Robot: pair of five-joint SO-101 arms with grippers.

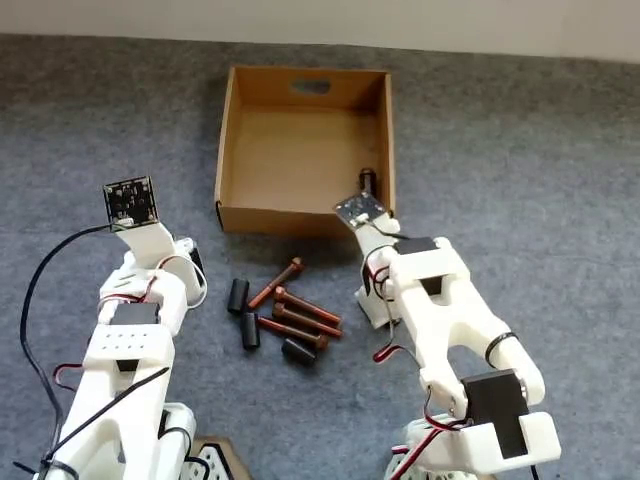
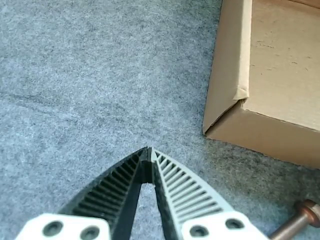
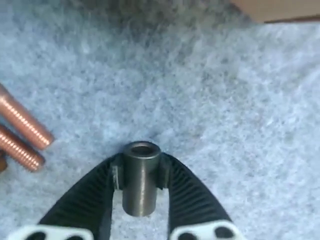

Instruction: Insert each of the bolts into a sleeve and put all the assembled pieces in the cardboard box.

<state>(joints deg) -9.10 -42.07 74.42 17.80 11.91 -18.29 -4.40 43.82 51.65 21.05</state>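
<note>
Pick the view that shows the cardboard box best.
High view: the whole cardboard box is in frame from above, with all four walls and the inside. The left wrist view catches one outer corner and part of a wall; the right wrist view shows a sliver of its edge.

High camera looks down; wrist cameras sit close, left sharing the box [image 2: 227,70] corner.
</note>
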